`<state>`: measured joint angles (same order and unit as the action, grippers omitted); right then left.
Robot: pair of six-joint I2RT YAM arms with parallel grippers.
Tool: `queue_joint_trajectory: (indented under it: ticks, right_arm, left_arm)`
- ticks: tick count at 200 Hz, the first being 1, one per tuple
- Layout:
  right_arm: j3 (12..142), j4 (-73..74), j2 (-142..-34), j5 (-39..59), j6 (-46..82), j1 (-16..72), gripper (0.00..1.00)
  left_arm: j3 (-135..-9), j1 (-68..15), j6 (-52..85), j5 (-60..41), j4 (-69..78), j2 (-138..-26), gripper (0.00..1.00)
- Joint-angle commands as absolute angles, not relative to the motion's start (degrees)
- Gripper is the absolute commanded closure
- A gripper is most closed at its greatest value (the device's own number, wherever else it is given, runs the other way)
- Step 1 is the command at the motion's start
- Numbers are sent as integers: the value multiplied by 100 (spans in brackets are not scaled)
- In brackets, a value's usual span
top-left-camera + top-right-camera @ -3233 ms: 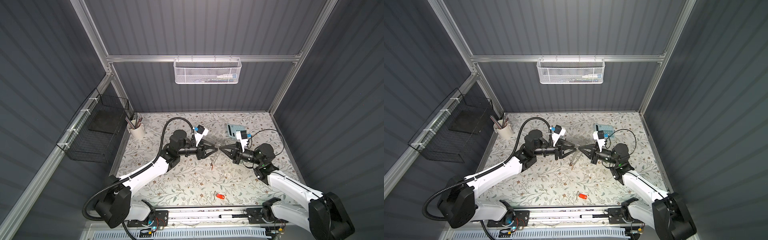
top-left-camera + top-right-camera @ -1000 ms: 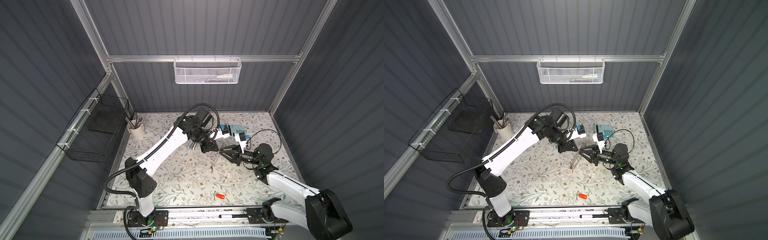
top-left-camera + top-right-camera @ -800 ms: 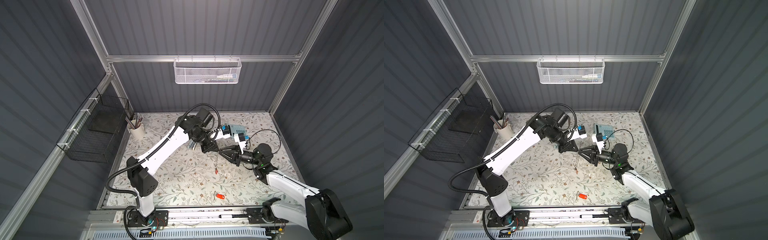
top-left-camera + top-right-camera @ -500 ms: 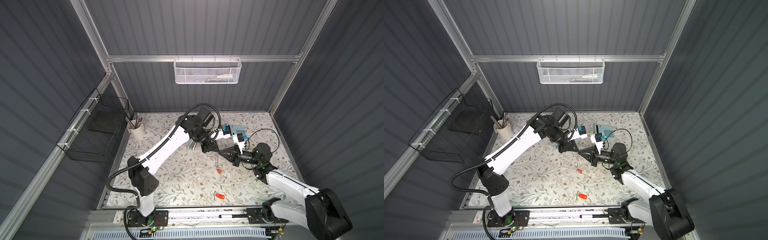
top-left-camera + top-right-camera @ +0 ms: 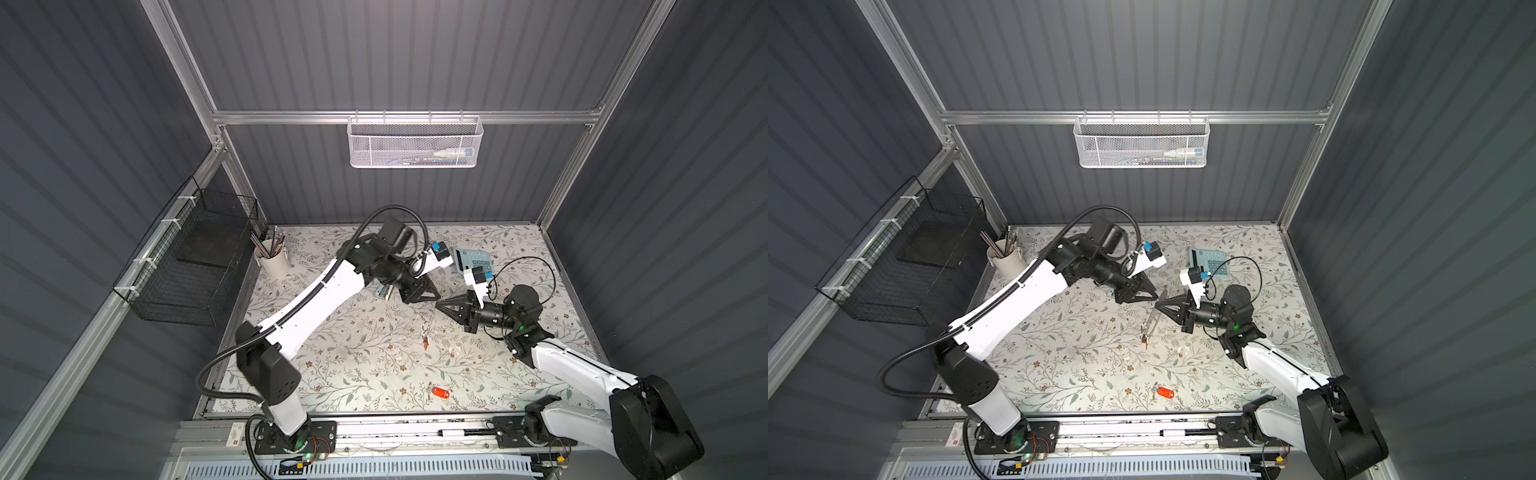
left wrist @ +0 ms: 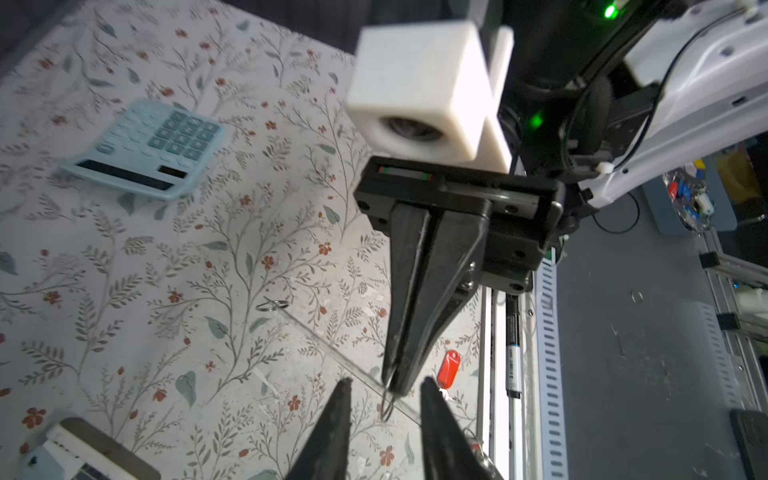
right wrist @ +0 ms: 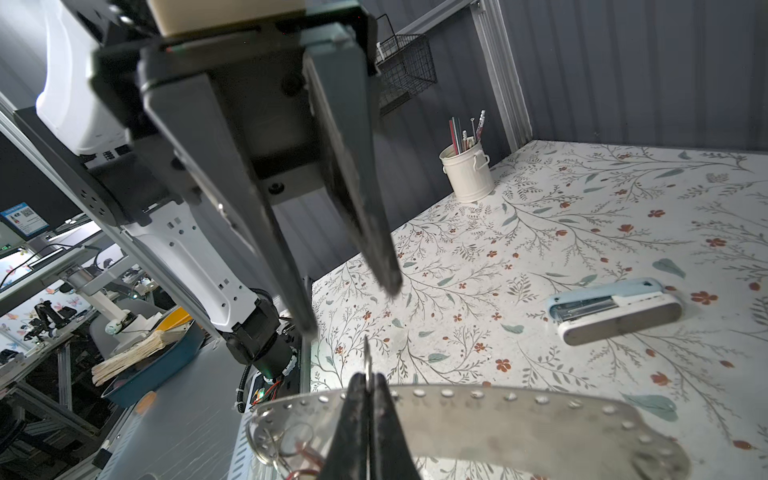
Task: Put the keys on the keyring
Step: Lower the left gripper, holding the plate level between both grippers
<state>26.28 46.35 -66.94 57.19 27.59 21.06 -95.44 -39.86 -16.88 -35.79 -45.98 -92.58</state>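
Reaching over the floral table (image 5: 374,374), the left gripper (image 6: 385,380) had its fingers spread, just clear of the keyring (image 7: 519,419). The right gripper (image 7: 365,380) pinched the keyring's rim, holding it above the table. The hanging key (image 5: 426,343) dangled below, mostly cut off in the right wrist view. The loose key (image 5: 440,392) lay near the table's front edge.

Keyring (image 7: 519,415): thin gray metal plate with small holes along its rim, held off the table (image 5: 353,365), its rim pinched by the closed right end effector (image 7: 365,384). In both top views it shows nearly edge-on, hanging tilted. One red-orange key (image 5: 425,344) dangles from its low end on small metal loops. Second key (image 5: 440,392) lies flat on the table near the front edge, well apart.
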Motion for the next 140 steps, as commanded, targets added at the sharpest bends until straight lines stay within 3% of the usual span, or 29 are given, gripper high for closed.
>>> queue_joint_trajectory:
  ticks: [1,23,66,140]
  right_arm:
    - [2756,5052,-6702,5682,2951,2118,100]
    - [2749,5131,-6696,5626,3023,2115,100]
    - [2711,5478,-6746,5502,3231,2108,100]
    - [2650,5916,-6897,5493,3578,2106,100]
  left_arm:
    - [-8387,-3475,-328,-4123,-2381,-8219,60]
    - [-6840,-3419,274,-4016,-865,-7448,49]
    - [-4944,-3453,2023,-3923,2009,-7072,49]
    - [-4401,-3985,2603,-3639,3487,-7617,55]
